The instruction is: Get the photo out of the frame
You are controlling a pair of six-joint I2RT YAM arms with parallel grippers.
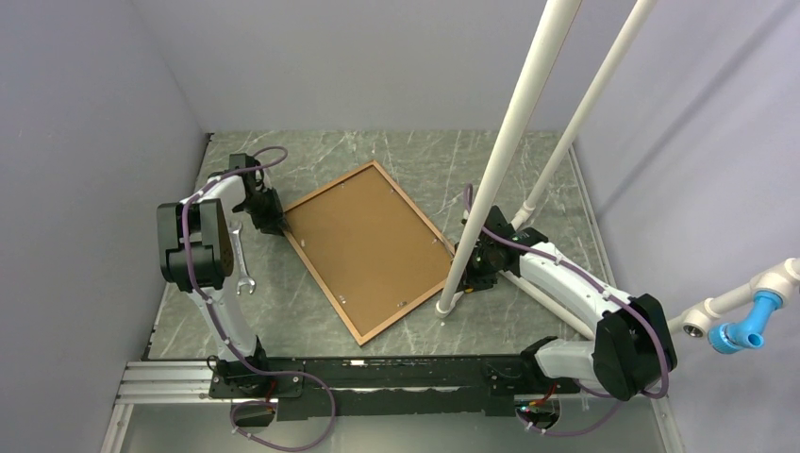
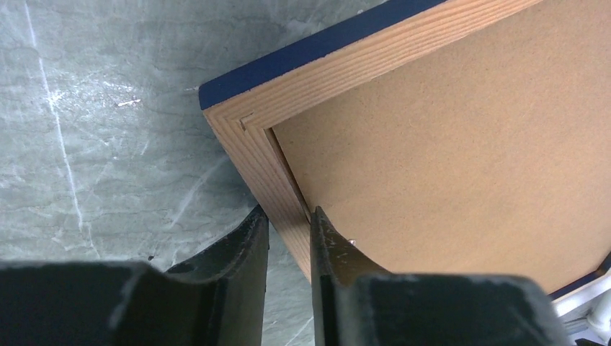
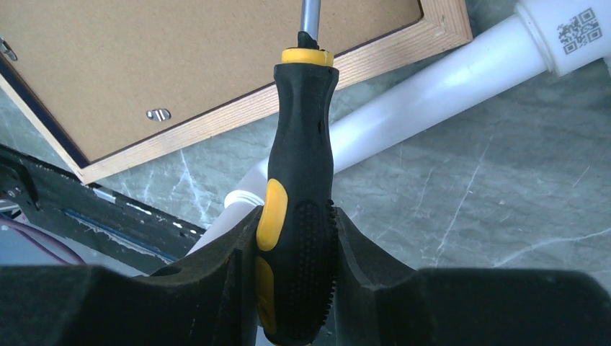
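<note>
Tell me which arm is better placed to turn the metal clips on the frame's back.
Right. The right gripper holds the screwdriver, its shaft pointing at the back of the frame near a metal clip. The left gripper only straddles the rim, without a tool.

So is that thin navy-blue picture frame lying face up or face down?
Face down. The navy-blue wooden frame shows its brown backing board and light wood rim upward; its front is hidden.

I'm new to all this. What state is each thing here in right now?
frame: face down on the table, back up
backing board: seated in the frame
photo: not visible
screwdriver: clamped in the right gripper
left gripper: jaws slightly apart over the frame's rim
wrench: lying flat on the table
</note>
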